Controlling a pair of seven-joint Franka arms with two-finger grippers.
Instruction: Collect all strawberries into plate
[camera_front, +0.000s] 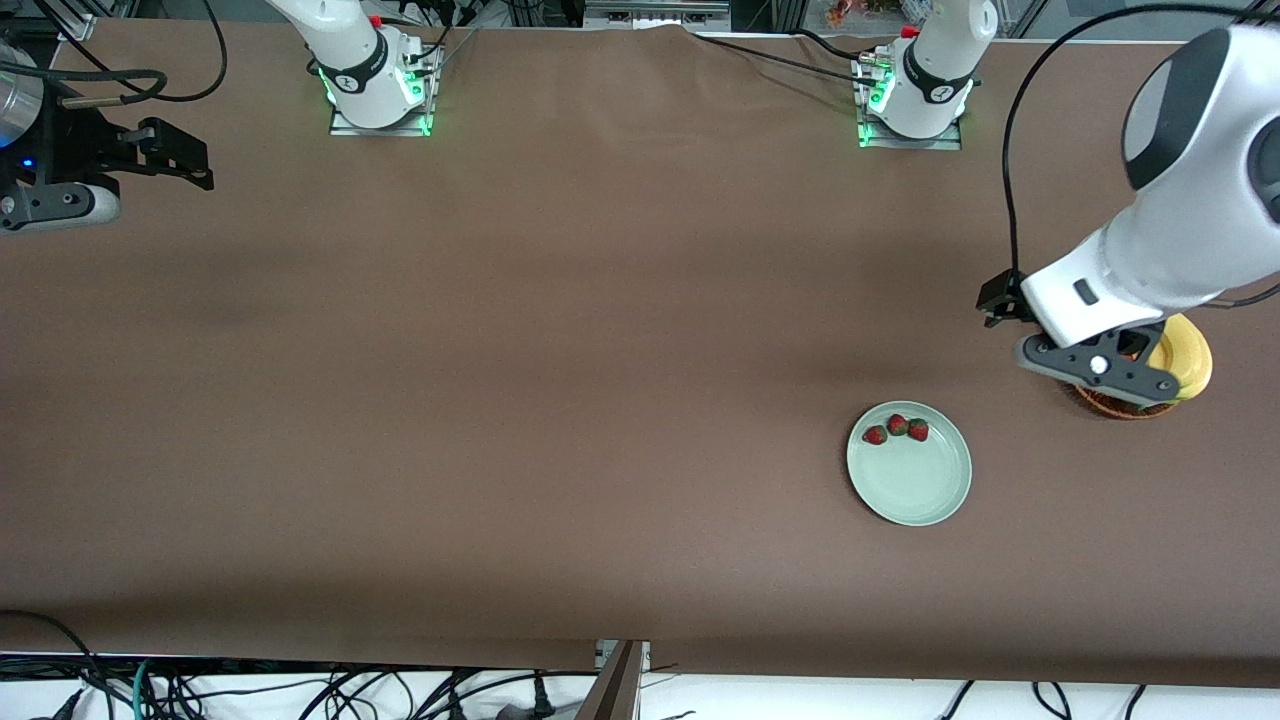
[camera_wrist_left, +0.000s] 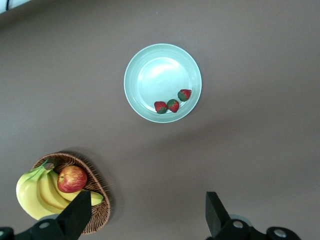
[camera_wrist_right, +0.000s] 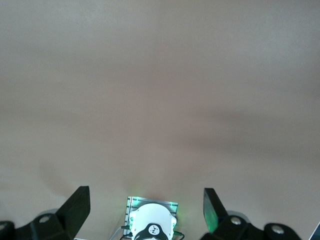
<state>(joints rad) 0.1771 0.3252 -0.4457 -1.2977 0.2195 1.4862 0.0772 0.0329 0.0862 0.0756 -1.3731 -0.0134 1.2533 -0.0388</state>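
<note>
The pale mint-green plate (camera_front: 915, 480) lies on the brown table toward the left arm's end. Three small red strawberries (camera_front: 897, 428) sit in a row in it, near the rim farthest from the front camera. The left wrist view shows the plate (camera_wrist_left: 155, 75) and the strawberries (camera_wrist_left: 173, 104) too. My left gripper (camera_front: 1110, 375) hangs open and empty over the wicker basket's edge, beside the plate; its jaws (camera_wrist_left: 147, 202) stand wide apart. My right gripper (camera_front: 185, 155) waits open and empty (camera_wrist_right: 145, 197) high at the right arm's end.
A brown wicker basket (camera_front: 1120, 405) with yellow bananas (camera_front: 1185, 355) and a red apple (camera_wrist_left: 71, 178) stands beside the plate, at the left arm's end of the table. The right arm's base (camera_wrist_right: 152, 225) shows below the right gripper.
</note>
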